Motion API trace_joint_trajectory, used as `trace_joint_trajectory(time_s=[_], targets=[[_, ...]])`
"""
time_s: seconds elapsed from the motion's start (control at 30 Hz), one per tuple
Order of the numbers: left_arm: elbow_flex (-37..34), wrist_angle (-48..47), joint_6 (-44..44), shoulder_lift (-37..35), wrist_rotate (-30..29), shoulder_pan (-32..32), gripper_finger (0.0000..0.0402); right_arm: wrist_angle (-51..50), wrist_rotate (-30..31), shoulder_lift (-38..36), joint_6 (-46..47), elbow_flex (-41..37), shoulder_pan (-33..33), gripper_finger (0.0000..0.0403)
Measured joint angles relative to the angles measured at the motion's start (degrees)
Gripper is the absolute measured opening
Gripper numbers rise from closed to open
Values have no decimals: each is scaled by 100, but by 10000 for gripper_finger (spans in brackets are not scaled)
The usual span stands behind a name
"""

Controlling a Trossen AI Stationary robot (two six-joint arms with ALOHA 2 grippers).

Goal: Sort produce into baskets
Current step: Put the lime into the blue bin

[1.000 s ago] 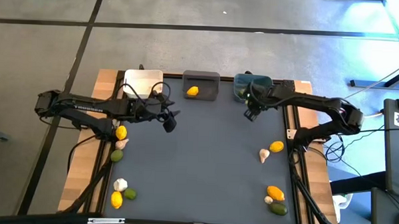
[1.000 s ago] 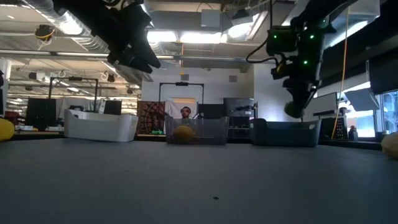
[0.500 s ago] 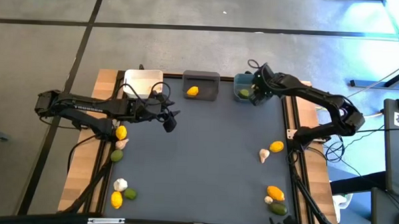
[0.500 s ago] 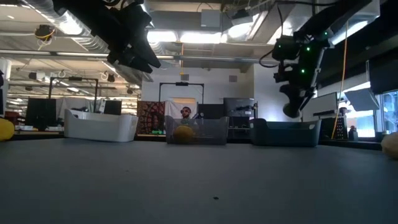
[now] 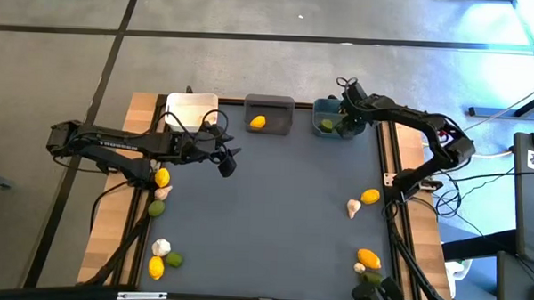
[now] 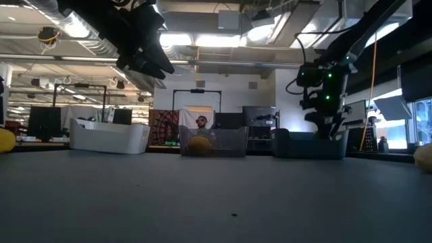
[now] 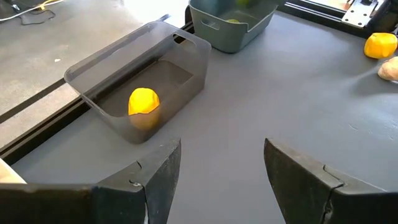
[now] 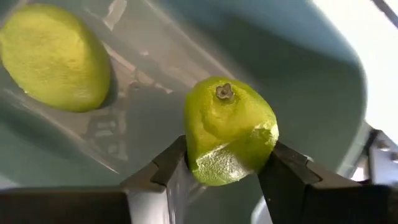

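From above, your right gripper (image 5: pixel 346 123) sits over the teal basket (image 5: pixel 324 107), so the lime lands with its kind; the left gripper (image 5: pixel 227 161) hovers mid-table, with bare table around it. At table height, the right gripper's fingers dip below that basket's rim. Your left wrist shows wide, empty jaws facing the grey basket (image 7: pixel 186 46) holding a lemon (image 7: pixel 143 101). Your right wrist shows the jaws clamping a lime (image 8: pixel 229 129) above another lime (image 8: pixel 55 57), walls close around.

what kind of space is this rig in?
Looks like a robotics lab or open workshop floor. The low view shows exposed ceiling ducts, monitors and benches behind the table, and a seated person. The dark table stands on bare concrete.
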Motion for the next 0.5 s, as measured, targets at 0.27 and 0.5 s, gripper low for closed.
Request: trace_joint_trajectory(time_s=[0.27, 0.5], targets=[[0, 0, 0, 0, 0, 0, 225, 123, 2, 399, -2, 0, 8, 159], [0, 0, 0, 0, 0, 0, 225, 163, 2, 433, -2, 0, 12, 159]])
